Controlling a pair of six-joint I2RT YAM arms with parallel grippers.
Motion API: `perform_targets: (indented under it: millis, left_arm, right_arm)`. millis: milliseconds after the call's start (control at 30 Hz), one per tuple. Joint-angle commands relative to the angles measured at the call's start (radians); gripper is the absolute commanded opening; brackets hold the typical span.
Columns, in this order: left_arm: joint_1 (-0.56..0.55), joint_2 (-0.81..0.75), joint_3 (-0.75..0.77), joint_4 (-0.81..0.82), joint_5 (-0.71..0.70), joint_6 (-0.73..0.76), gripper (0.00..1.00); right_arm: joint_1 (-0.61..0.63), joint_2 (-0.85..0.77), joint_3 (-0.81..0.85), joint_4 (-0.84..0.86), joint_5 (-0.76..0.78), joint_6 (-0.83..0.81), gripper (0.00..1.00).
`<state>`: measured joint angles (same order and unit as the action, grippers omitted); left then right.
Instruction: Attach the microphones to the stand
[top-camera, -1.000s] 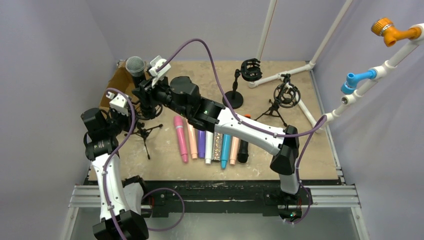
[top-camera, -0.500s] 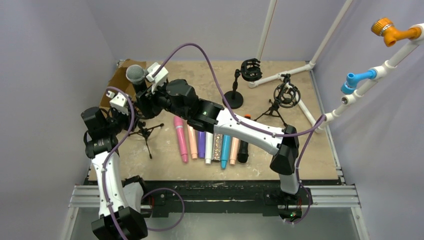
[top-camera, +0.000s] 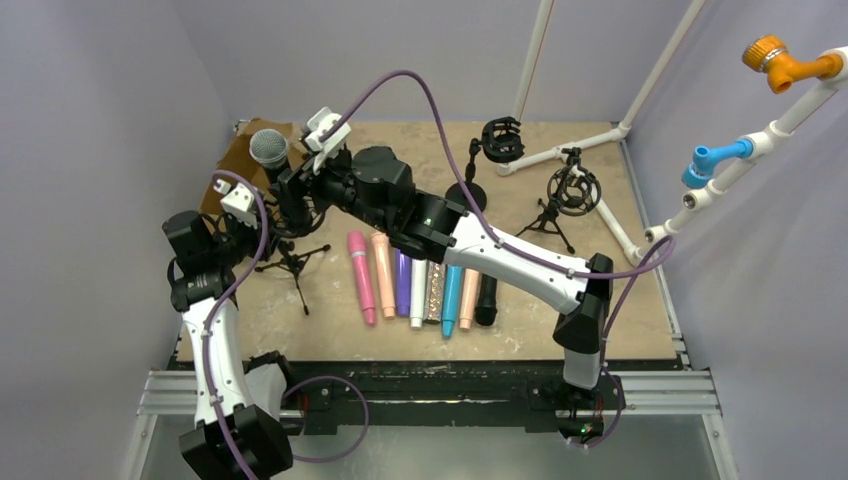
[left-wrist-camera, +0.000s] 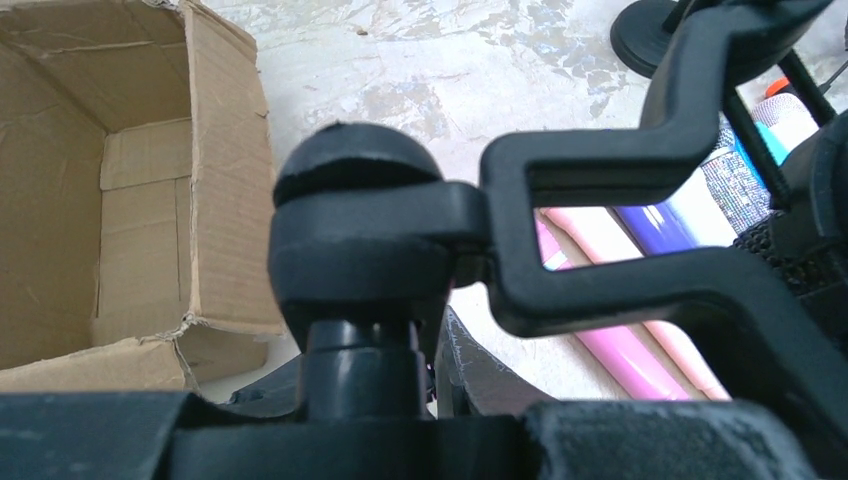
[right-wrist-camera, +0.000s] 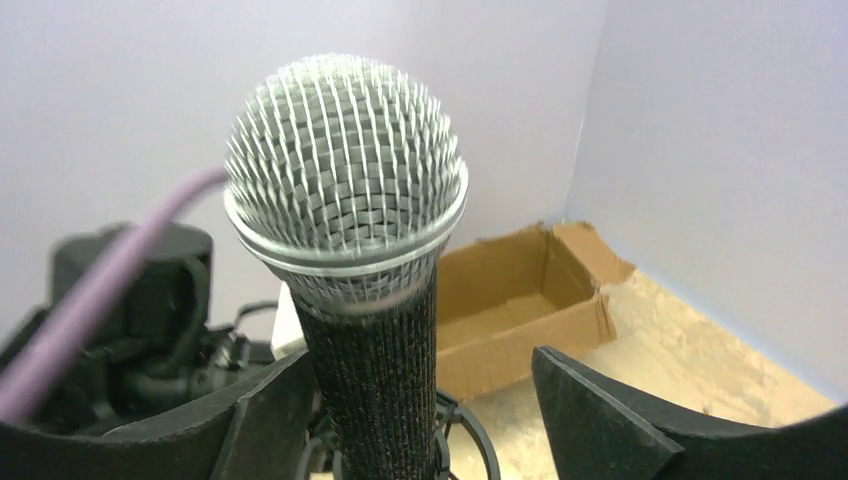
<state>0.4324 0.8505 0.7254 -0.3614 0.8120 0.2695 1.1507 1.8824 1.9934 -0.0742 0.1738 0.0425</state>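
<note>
A black microphone with a silver grille (top-camera: 270, 150) (right-wrist-camera: 345, 170) stands upright in the shock mount of a small tripod stand (top-camera: 290, 262). My right gripper (top-camera: 292, 190) (right-wrist-camera: 430, 420) is open around its body. The left finger (right-wrist-camera: 265, 415) is close beside the body and the right finger (right-wrist-camera: 600, 425) stands well apart from it. My left gripper (top-camera: 258, 225) (left-wrist-camera: 385, 405) is shut on the stand's black post (left-wrist-camera: 360, 365), under its ball joint (left-wrist-camera: 355, 175). Several more microphones lie in a row on the table, from pink (top-camera: 360, 278) to black (top-camera: 486, 300).
A cardboard box (top-camera: 232, 165) (left-wrist-camera: 120, 200) sits open at the back left. A round-base stand (top-camera: 468, 195) and a tripod stand with a shock mount (top-camera: 572, 190) are at the back right. White pipe legs (top-camera: 560, 150) run along the far right of the board.
My right gripper has opened and let go of the black microphone, which stays upright in the stand's mount. The right arm shifted slightly. The left gripper keeps its hold.
</note>
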Motion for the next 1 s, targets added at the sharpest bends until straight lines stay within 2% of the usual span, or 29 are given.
perform_targets:
  millis: [0, 133, 167, 367, 467, 500, 633, 733, 833, 967]
  left_arm:
    - [-0.004, 0.033, -0.014, -0.039, 0.049, -0.048, 0.15]
    - [-0.01, 0.049, -0.011, 0.012, 0.069, -0.09, 0.17]
    - [-0.016, 0.053, -0.011, 0.018, 0.069, -0.089, 0.17]
    - [-0.066, 0.084, -0.007, 0.048, 0.042, -0.072, 0.18]
    - [-0.094, 0.091, -0.007, 0.07, 0.013, -0.057, 0.18]
    - [-0.101, 0.09, -0.007, 0.078, 0.002, -0.056, 0.18]
    - [-0.137, 0.084, -0.01, 0.105, -0.054, -0.029, 0.18]
    - [-0.153, 0.078, -0.016, 0.126, -0.094, -0.019, 0.18]
    - [-0.153, 0.084, -0.017, 0.128, -0.098, -0.017, 0.18]
    - [-0.154, 0.09, -0.015, 0.133, -0.099, -0.032, 0.18]
  right_arm:
    - [-0.003, -0.09, 0.019, 0.149, 0.018, -0.026, 0.76]
    - [-0.003, -0.073, 0.014, 0.176, 0.038, -0.049, 0.52]
    - [-0.003, -0.061, 0.023, 0.167, 0.04, -0.05, 0.49]
    - [-0.005, -0.029, 0.021, 0.137, 0.019, -0.029, 0.44]
    - [-0.005, -0.023, 0.011, 0.125, -0.002, -0.012, 0.44]
    - [-0.005, -0.022, 0.007, 0.119, -0.005, -0.006, 0.46]
    - [-0.008, -0.035, -0.037, 0.13, -0.009, 0.013, 0.64]
    - [-0.012, -0.054, -0.067, 0.147, -0.022, 0.024, 0.7]
    - [-0.014, -0.062, -0.07, 0.162, -0.009, 0.026, 0.63]
    - [-0.017, -0.059, -0.07, 0.163, -0.002, 0.028, 0.42]
